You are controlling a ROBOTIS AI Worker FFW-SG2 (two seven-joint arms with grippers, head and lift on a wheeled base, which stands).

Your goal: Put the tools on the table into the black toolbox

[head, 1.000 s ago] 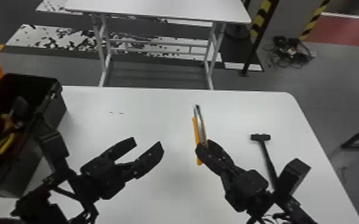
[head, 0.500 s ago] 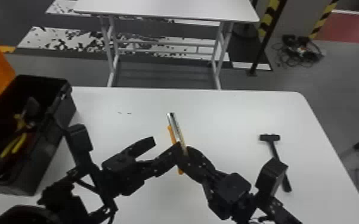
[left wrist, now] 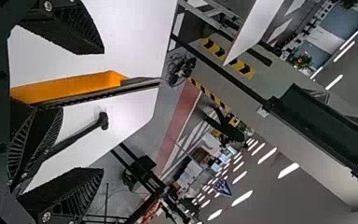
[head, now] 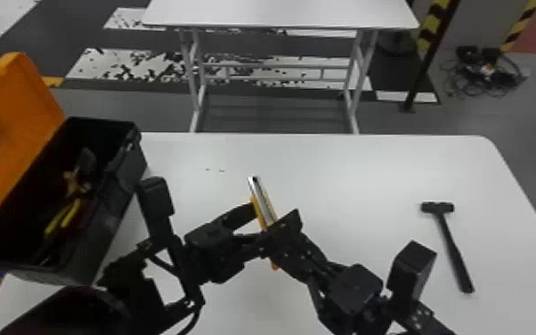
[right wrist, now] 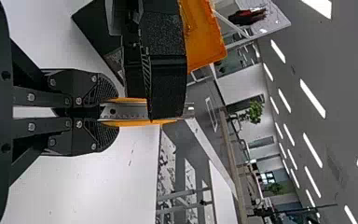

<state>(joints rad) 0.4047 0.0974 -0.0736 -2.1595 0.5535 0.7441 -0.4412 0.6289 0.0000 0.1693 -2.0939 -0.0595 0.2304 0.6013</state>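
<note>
Black right gripper [head: 278, 235] clenches 1 orange tool [head: 264, 206] (1 hammer [head: 453, 249] lies apart) and left gripper [head: 276, 213] spreads 2 fingers [left wrist: 74, 29].

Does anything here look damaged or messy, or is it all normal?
Nothing on the white table looks spilled or broken. Beyond it, at the right, black cables lie tangled on the floor, and a white floor marking is blotchy, perhaps from worn paint.

No words or numbers that can be read.
The closest thing to a sign is the yellow and black stripes [head: 432, 24] on the edges of a gray pillar [head: 472, 26]. Far off in the left wrist view, a little blue thing [left wrist: 223, 187] has white marks, too small to read.
</note>
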